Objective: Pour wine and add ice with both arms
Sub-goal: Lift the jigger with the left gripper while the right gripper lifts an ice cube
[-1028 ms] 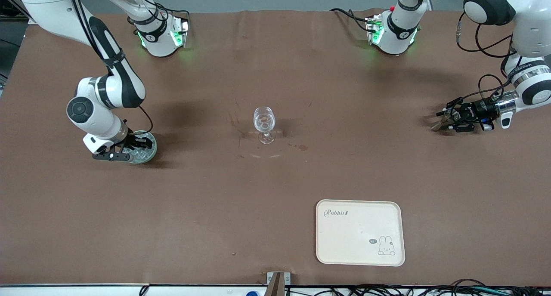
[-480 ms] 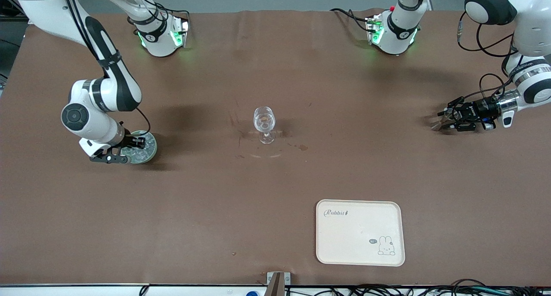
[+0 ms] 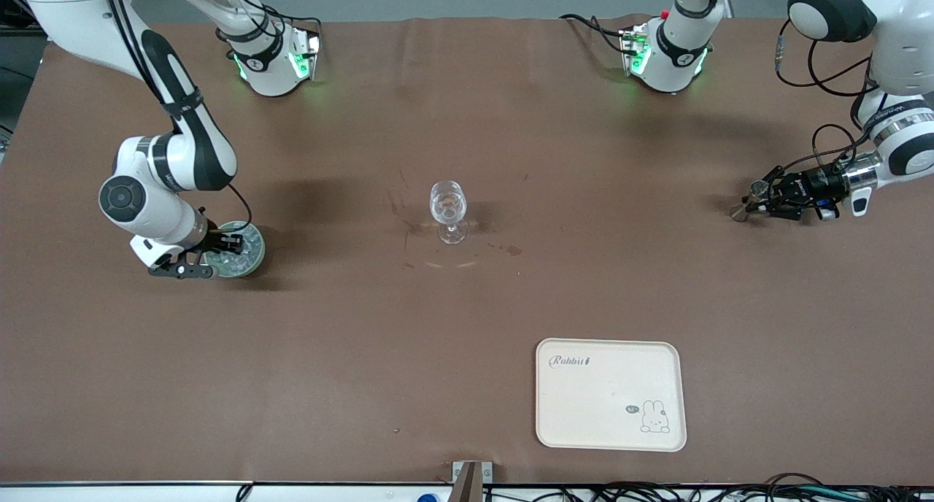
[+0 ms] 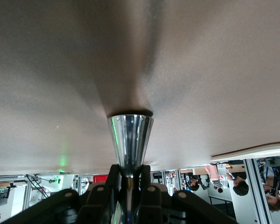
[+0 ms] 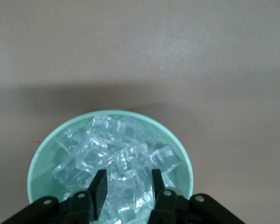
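Observation:
The ice is a heap of clear chunks in a mint-green bowl near the right arm's end of the table; it also shows in the front view. My right gripper is open, its fingers down in the bowl on either side of a chunk; in the front view it is at the bowl. My left gripper is shut on a silver cone-shaped metal cup, low over the table at the left arm's end. A clear stemmed wine glass stands upright mid-table.
A cream tray with a rabbit drawing lies nearer the front camera than the glass, toward the left arm's end. Small dark stains mark the brown table cover beside the glass. The two arm bases stand along the table's edge farthest from the camera.
My right gripper has shifted slightly toward the right arm's end of the table at the bowl. My left gripper has closed on the metal cup, which has turned.

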{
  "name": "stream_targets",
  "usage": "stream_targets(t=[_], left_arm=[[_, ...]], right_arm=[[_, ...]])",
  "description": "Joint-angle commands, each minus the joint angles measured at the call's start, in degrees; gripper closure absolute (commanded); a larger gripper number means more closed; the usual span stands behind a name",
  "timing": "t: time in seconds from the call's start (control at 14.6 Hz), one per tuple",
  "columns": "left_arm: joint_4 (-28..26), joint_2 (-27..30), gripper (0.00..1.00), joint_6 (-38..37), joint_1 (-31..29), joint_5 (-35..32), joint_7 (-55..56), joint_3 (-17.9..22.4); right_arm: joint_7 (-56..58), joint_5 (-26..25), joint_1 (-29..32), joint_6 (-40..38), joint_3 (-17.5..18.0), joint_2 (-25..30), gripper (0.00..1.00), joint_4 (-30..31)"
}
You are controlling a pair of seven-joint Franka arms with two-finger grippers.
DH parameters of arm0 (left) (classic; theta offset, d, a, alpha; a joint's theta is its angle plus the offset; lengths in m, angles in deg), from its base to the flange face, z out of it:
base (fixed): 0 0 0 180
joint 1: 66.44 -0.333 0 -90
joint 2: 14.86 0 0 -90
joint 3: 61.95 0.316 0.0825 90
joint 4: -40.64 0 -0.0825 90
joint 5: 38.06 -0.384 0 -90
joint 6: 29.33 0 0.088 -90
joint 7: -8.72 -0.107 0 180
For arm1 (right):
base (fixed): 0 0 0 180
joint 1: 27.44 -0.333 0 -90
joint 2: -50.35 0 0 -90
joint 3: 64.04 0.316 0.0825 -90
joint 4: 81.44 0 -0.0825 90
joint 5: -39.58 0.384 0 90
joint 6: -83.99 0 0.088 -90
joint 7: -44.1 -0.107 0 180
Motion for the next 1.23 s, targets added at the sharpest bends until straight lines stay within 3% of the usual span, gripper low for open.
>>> stream_targets(t=[0.0,0.48,0.75,1.03,1.17], left_arm=[[-0.6,1.4,0.99,-2.6,0.1,1.1,0.0,1.3],[0.1,12.5,1.0,-5.1,0.6,-2.0,10.7,-0.2],[1.4,19.8,1.0,-5.0,0.2,-2.7,23.9,-7.2],[4.1,25.0,1.0,-5.3,0.0,-3.8,29.4,-13.9],[6.4,27.0,1.0,-5.2,0.0,-4.6,33.1,-20.7]], right_arm=[[0.4,0.1,0.5,2.4,0.2,-0.4,0.53,1.0],[0.0,0.7,0.3,2.2,0.3,-0.3,0.57,2.2],[0.0,0.7,0.5,2.4,0.3,-0.4,0.64,2.2],[-0.5,0.8,0.6,2.2,0.4,-0.4,0.75,2.0],[-0.6,3.8,0.1,1.7,0.4,-0.2,0.86,1.7]])
